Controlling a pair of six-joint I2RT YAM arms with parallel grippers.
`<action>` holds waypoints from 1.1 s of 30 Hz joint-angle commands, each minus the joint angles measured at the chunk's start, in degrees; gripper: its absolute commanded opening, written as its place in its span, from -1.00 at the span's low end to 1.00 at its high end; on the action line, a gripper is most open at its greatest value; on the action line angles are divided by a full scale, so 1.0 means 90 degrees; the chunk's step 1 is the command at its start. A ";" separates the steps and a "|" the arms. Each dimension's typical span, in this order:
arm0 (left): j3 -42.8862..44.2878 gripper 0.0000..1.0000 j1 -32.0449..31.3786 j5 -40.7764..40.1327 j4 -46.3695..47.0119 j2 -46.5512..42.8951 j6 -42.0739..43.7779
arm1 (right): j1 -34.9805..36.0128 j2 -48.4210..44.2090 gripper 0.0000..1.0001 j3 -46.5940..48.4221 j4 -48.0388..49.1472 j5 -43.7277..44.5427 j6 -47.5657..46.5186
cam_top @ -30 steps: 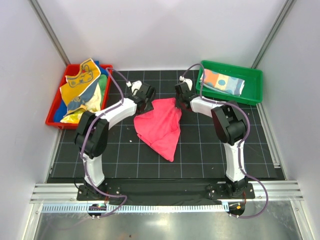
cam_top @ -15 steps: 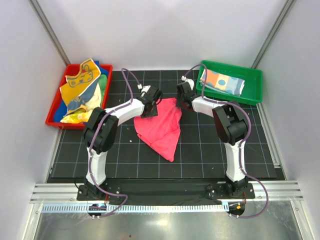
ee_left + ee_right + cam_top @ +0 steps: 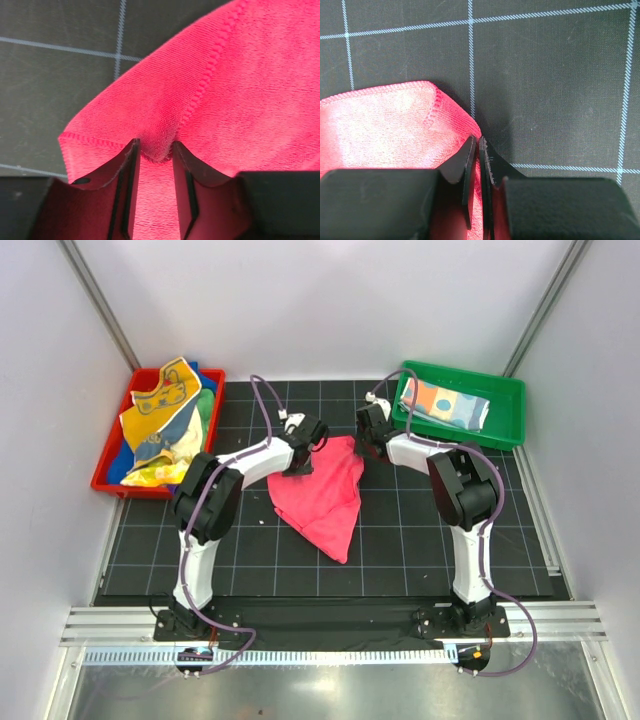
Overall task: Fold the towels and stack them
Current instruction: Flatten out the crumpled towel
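A pink-red towel [image 3: 320,492] lies crumpled on the black gridded mat, tapering toward the near side. My left gripper [image 3: 303,452] is at its far left corner. In the left wrist view its jaws [image 3: 156,145] stand apart, with a raised fold of the towel [image 3: 240,100] bunched between the tips. My right gripper [image 3: 362,443] holds the far right corner. In the right wrist view it [image 3: 476,140] is shut on the hemmed edge of the towel [image 3: 385,125]. A folded patchwork towel [image 3: 447,402] lies in the green tray. Several loose towels [image 3: 160,425] are heaped in the red tray.
The red tray [image 3: 103,472] sits at the mat's far left corner. The green tray [image 3: 505,432] sits at the far right, just behind my right gripper. White walls and metal frame posts close in the sides and back.
My left gripper has come down onto the towel's far left corner and its jaws have narrowed around a fold. The right gripper has kept its grip and barely moved.
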 commanded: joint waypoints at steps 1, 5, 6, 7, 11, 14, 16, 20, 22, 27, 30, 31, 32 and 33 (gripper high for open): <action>0.0325 -0.31 0.0006 -0.0467 -0.0168 -0.0095 0.0137 | -0.0045 -0.0402 -0.74 -0.0054 0.0123 0.0032 0.0060; 0.0540 -0.53 0.0025 -0.0516 -0.0266 -0.0017 0.0196 | -0.0065 -0.0402 -0.73 -0.0074 0.0123 -0.0007 0.0070; 0.0560 -0.58 0.0025 -0.0516 -0.0256 0.0003 0.0206 | -0.0075 -0.0411 -0.73 -0.0074 0.0123 0.0003 0.0070; 0.0589 -0.62 0.0025 -0.0525 -0.0275 0.0003 0.0215 | -0.0084 -0.0411 -0.73 -0.0074 0.0123 0.0003 0.0070; 0.0735 -0.74 0.0083 -0.0535 -0.0315 0.0023 0.0254 | -0.0114 -0.0441 -0.73 -0.0093 0.0133 -0.0026 0.0080; 0.0794 -0.82 0.0123 -0.0545 -0.0344 0.0032 0.0294 | -0.0143 -0.0441 -0.72 -0.0103 0.0133 -0.0026 0.0070; 0.0843 -0.88 0.0142 -0.0526 -0.0354 0.0042 0.0323 | -0.0172 -0.0480 -0.69 -0.0113 0.0133 -0.0036 0.0070; 0.0882 -0.99 0.0142 -0.0506 -0.0363 0.0032 0.0362 | -0.0182 -0.0577 -0.30 -0.0162 0.0259 -0.0017 -0.0027; 0.0872 -1.00 0.0142 -0.0496 -0.0363 0.0032 0.0362 | -0.0182 -0.0636 -0.15 -0.0172 0.0337 -0.0075 -0.0086; 0.0911 -1.00 0.0152 -0.0506 -0.0373 0.0013 0.0381 | -0.0192 -0.0724 0.04 -0.0220 0.0435 -0.0143 -0.0232; 0.0931 -1.00 0.0162 -0.0496 -0.0363 0.0013 0.0381 | -0.0163 -0.0792 0.06 -0.0259 0.0494 -0.0192 -0.0281; 0.0941 -1.00 0.0171 -0.0496 -0.0363 0.0003 0.0381 | -0.0162 -0.0792 0.06 -0.0259 0.0504 -0.0183 -0.0291; 0.0950 -1.00 0.0172 -0.0477 -0.0363 0.0013 0.0381 | -0.0153 -0.0783 0.05 -0.0259 0.0504 -0.0134 -0.0262; 0.0960 -1.00 0.0181 -0.0457 -0.0363 0.0003 0.0381 | -0.0162 -0.0783 0.06 -0.0259 0.0494 -0.0153 -0.0291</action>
